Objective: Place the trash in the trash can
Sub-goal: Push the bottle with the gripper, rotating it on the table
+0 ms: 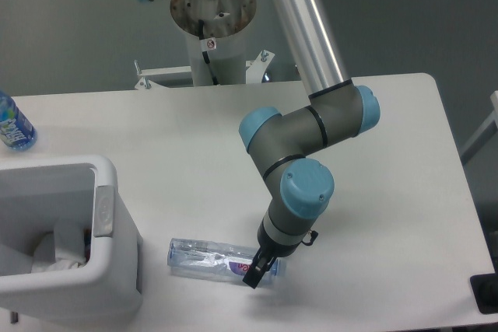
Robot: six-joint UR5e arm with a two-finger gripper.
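A clear crinkled plastic bottle [204, 256] with a purple-and-white label lies on its side near the table's front edge. My gripper [254, 275] points down at the bottle's right, labelled end, its dark fingertips touching or just over the label. The fingers are seen edge-on, so their spacing does not show. The white trash can [105, 184] stands at the front left, just left of the bottle. Crumpled white paper [56, 258] lies inside it.
A blue-tinted bottle with a blue label [12, 126] stands at the table's left edge. The arm's base column [212, 5] rises behind the table's back edge. A black object [486, 293] sits past the table's front right corner.
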